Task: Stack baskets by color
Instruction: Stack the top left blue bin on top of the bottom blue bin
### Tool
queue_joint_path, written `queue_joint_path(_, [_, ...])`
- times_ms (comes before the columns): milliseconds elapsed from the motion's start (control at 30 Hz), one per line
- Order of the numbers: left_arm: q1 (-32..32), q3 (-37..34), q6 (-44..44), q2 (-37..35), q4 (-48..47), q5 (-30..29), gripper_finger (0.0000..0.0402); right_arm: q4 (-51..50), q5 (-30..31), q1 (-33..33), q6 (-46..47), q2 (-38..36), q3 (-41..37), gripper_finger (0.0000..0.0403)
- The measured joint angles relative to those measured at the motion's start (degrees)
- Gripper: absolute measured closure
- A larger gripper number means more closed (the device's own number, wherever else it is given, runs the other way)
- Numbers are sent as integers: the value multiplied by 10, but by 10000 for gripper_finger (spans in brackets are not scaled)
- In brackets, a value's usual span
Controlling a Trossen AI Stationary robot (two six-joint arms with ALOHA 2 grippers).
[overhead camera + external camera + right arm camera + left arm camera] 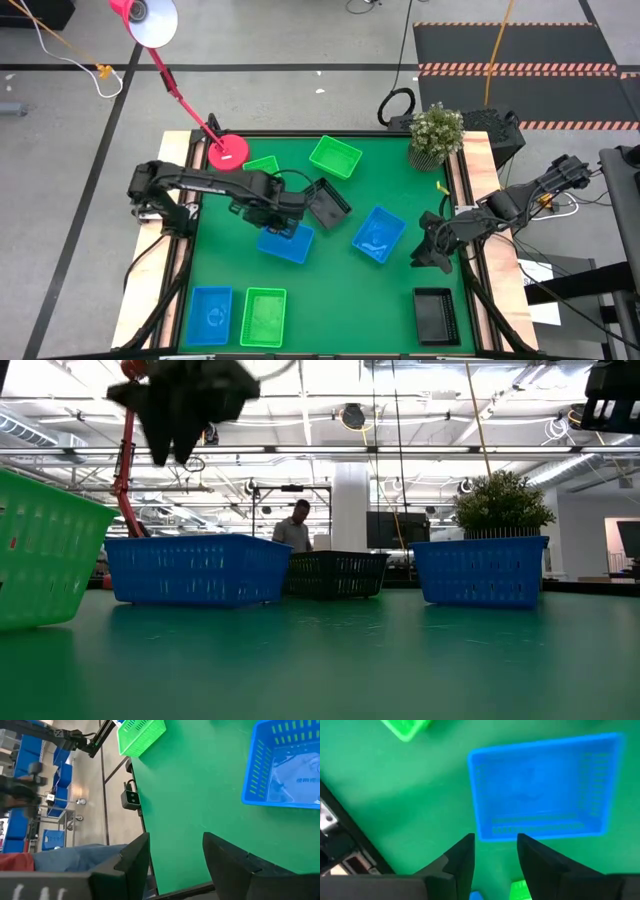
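Blue perforated basket [285,243] sits upright mid-worktop [380,290], long axis running left-right; left end effector [277,226] hovers above it, fingers apart and empty; right end effector [428,252] wide.

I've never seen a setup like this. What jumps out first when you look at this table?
Bright baskets dot a green table: a blue basket and a green basket side by side at the near edge, a black basket near the right corner. The left gripper hangs open over another blue basket mid-table, while the right gripper waits open by the right edge. A pink lamp leans over the far left corner.
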Motion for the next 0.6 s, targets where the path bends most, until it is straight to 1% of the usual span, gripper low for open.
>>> queue_joint_path(100, [13,-45,17,-1,45,20,226,2,1,0,0,0,0,227])
queue_joint_path(200, [26,-87,25,0,87,32,194,5,2,0,0,0,0,227])
queue_joint_path(367, [48,-152,47,0,162,38,150,7,2,0,-24,0,0,227])
queue_joint_path(500, [67,-197,59,0,192,39,141,7,2,0,-39,0,0,227])
queue_joint_path(600, [79,-220,72,0,217,38,154,7,2,0,-42,0,0,227])
